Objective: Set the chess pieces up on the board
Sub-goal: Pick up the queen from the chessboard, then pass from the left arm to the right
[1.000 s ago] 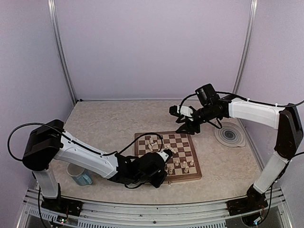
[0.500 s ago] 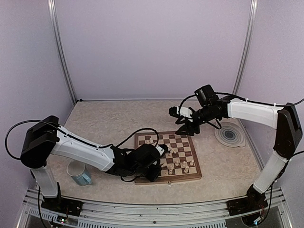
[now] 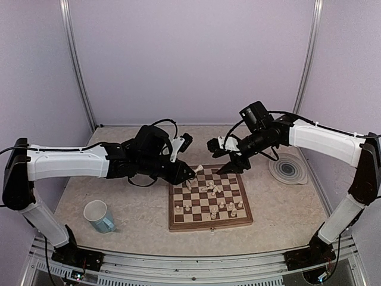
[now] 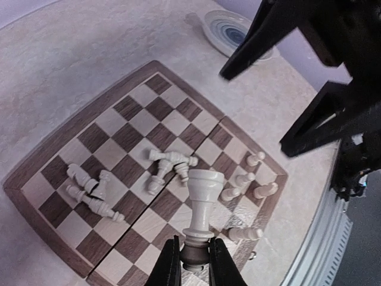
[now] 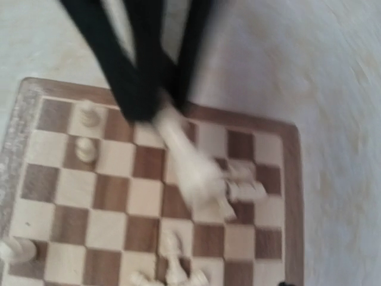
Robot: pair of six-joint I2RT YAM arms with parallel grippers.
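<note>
The board (image 3: 205, 225) lies at the table's middle; it also shows in the left wrist view (image 4: 113, 119) and the right wrist view (image 5: 71, 185). Several cream chess pieces stand near its front (image 3: 229, 207), and others lie toppled at its middle (image 3: 211, 189) (image 4: 169, 161). My left gripper (image 3: 189, 173) (image 4: 194, 244) is shut on the top of a tall cream piece (image 4: 203, 202) (image 3: 198, 168) and holds it above the board's back left. It is blurred in the right wrist view (image 5: 184, 158). My right gripper (image 3: 229, 168) hovers open over the back edge, its fingers (image 4: 256, 36) spread.
A round grey-blue ringed plate (image 3: 288, 168) (image 4: 235, 30) lies right of the board. A pale blue cup (image 3: 100, 215) stands at the front left. The two grippers are close together over the board's back edge.
My left arm swung from the board's front edge up to its back left, now holding a tall piece in the air. My right gripper shifted slightly left.
</note>
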